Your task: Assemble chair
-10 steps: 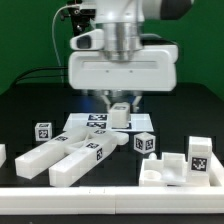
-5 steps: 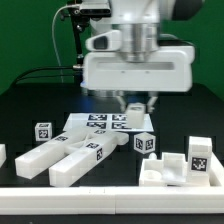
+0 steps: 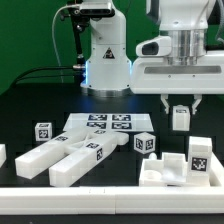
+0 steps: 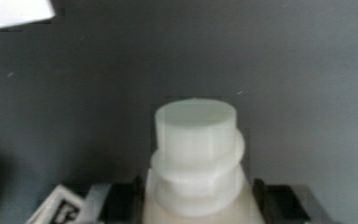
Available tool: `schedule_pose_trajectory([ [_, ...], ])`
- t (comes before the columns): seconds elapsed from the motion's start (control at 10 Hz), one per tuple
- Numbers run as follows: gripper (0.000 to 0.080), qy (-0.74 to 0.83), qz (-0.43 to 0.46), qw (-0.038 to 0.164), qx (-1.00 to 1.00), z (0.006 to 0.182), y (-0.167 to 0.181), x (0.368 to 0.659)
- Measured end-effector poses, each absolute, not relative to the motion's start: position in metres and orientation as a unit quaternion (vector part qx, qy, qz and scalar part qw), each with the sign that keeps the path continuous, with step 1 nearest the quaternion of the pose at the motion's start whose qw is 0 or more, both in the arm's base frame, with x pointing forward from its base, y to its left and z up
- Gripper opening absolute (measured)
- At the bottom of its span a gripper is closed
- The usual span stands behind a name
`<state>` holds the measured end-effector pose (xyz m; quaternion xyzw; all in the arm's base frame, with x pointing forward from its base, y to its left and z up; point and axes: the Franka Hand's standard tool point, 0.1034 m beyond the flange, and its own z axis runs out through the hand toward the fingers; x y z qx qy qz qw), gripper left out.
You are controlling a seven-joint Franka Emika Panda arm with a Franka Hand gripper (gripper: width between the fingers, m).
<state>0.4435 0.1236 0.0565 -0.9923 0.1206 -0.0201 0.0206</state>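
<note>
Over the black bench [image 3: 30,110], toward the exterior view's right, my hand [image 3: 180,105] hangs clear of the surface, its two fingers [image 3: 166,101] closed partway on a short white peg [image 3: 180,119]. The peg stands upright and sticks out below my fingertips. As far as I can tell, its lower end is off the bench.

Through my wrist view the peg [image 4: 195,140] shows as a stepped round post clamped in my hand [image 4: 197,196], with dark bench beyond it.

Two long white bars [image 3: 62,158] lie side by side on the exterior view's left, well apart from me. A chunky white block [image 3: 165,172] carrying a square tag sits near the front, below my hand. The marker board [image 3: 100,122] lies flat in the middle, with two small tagged cubes [image 3: 146,143] near it.
</note>
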Motion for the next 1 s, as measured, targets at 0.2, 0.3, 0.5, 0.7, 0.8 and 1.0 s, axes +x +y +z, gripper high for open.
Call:
schedule_pose_trajectory([
  [0.2,0.0288,0.122,-0.024,0.020,-0.992,0.052,0.125,0.441],
  [0.3,0.0288,0.128,-0.040,0.019,-0.991,0.039,0.129,0.428],
  [0.5,0.0288,0.129,-0.026,0.013,-0.991,0.017,0.136,0.410],
  [0.7,0.0288,0.131,-0.022,0.012,-0.991,0.014,0.136,0.407],
  [0.8,0.0395,0.130,-0.016,0.012,-0.991,0.013,0.136,0.406],
  [1.0,0.0613,0.130,0.008,0.018,-0.991,0.024,0.126,0.419],
])
